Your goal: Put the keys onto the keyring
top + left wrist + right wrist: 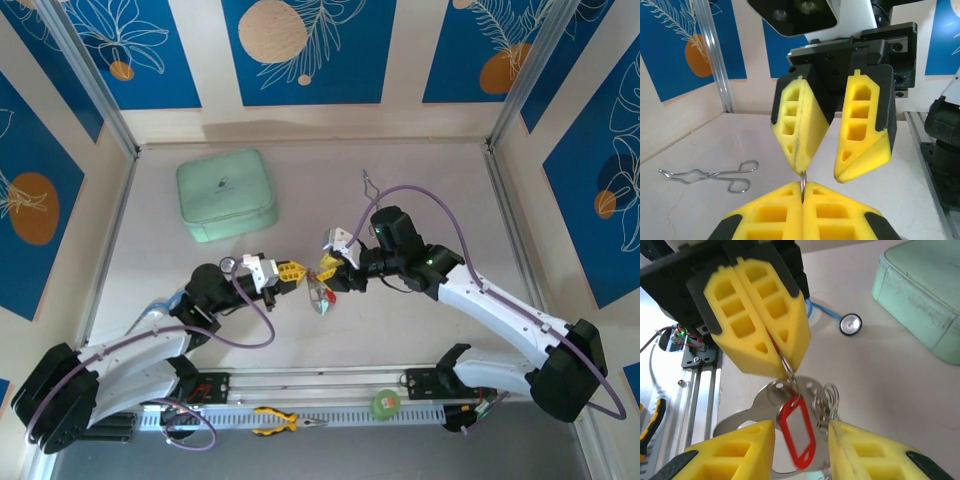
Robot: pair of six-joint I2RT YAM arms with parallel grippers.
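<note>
My left gripper (287,272) is shut on a thin wire ring (803,181) that pokes up between its yellow pads. Below that ring hangs a red key (799,432) tag, in front of the flat grey keyring (756,402), which carries more small wire rings (827,401). The whole bunch dangles between the two grippers (322,296), above the table. My right gripper (802,440) is open, one finger on each side of the red tag, and its fingers (860,135) face my left gripper tip to tip. The keys themselves are not in view.
A mint green case (227,195) lies at the back left. Thin silver tongs (715,175) lie on the table further back. Yellow-handled pliers (285,421) and a green roll (385,403) rest on the near rail. A round metal disc on a blue cord (850,324) lies by the left arm.
</note>
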